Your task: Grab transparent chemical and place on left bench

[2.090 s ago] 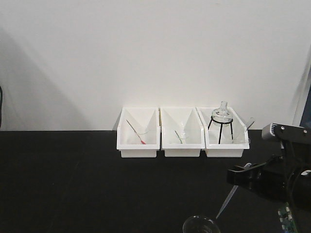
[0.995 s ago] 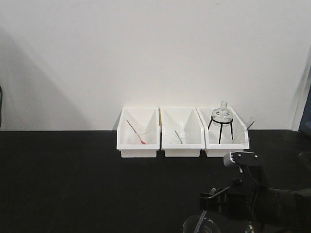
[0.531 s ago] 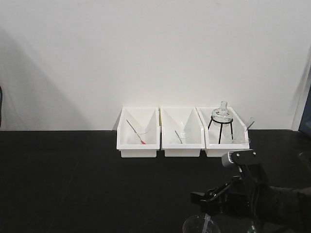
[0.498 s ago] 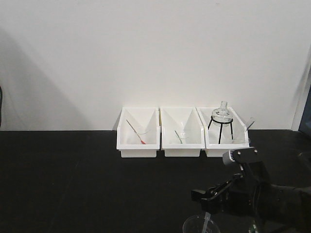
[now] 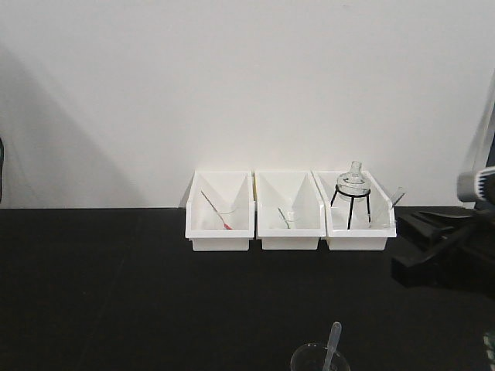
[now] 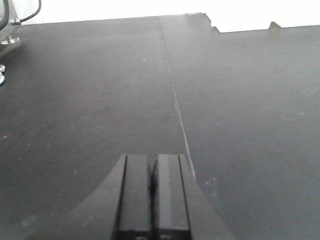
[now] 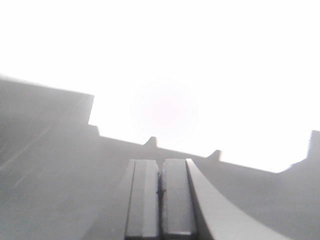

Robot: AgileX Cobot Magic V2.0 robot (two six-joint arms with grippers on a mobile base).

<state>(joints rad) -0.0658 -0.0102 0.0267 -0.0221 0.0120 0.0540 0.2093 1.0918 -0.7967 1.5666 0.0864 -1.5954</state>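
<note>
The pipette [image 5: 332,346] stands in the beaker [image 5: 319,359], leaning on its rim, bulb up, on the bench [image 5: 116,294] in front of the middle bin [image 5: 290,210]. Right gripper [image 7: 161,197] and left gripper [image 6: 151,192] have jaws pressed together, empty. Judgement: pipette delivered; withdraw clear of the beaker, avoid knocking it.

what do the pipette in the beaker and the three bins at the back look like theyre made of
The pipette looks like soft translucent plastic: whitish, cloudy, no glassy glint. The beaker seems clear glass, with a thin shiny rim. The three bins look like opaque white plastic, smooth and evenly molded.
</note>
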